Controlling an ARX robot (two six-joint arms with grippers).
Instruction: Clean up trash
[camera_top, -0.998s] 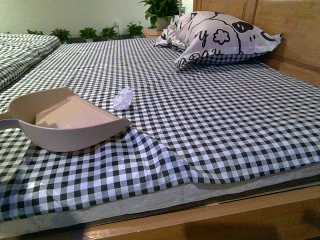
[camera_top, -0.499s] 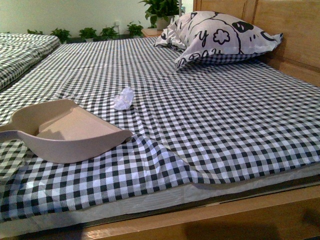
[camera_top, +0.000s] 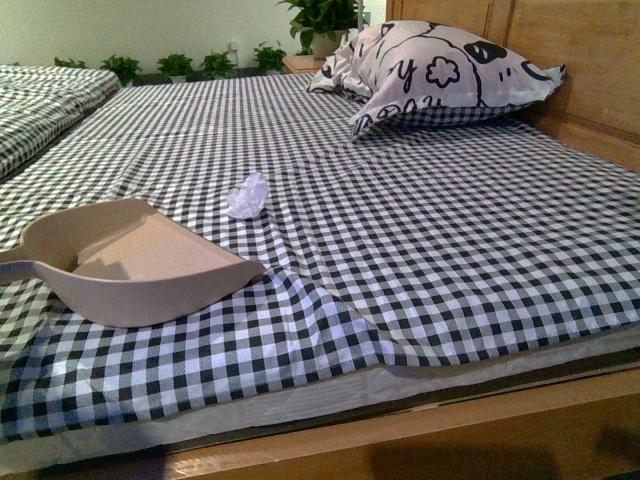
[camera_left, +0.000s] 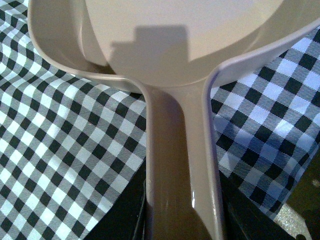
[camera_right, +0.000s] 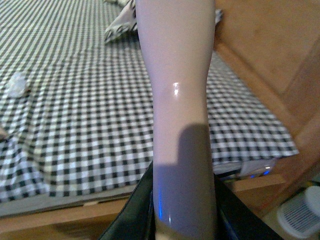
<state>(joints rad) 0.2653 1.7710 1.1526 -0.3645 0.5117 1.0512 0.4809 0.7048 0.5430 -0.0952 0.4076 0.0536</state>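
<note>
On my front camera, nearest to me runs the wooden bed frame (camera_top: 420, 430), and above it the black-and-white checked sheet (camera_top: 420, 250), rumpled into a fold near the front edge. At about 8 o'clock in that view the beige dustpan (camera_top: 130, 265) rests on the sheet, its open mouth facing toward 2 o'clock, its handle running off the left edge. Neither arm shows in this camera.

My left wrist camera looks straight down the dustpan handle (camera_left: 180, 175), which runs back between dark jaws; they look clamped on it, though the contact itself sits at the frame edge. My right wrist camera shows a pale, glossy handle (camera_right: 180, 115) rising between dark jaws, which appear clamped on it too; I cannot tell what tool it belongs to.

Beyond the pan, just off its open mouth toward 2 o'clock, the trash (camera_top: 246, 197) lies on the sheet, a small crumpled whitish scrap, apart from the pan. It also shows in the right wrist camera (camera_right: 16, 85). Farther back, at 1 o'clock, a printed pillow (camera_top: 440, 70) leans by the wooden headboard (camera_top: 580, 50), and potted plants (camera_top: 200, 65) line the far wall.
</note>
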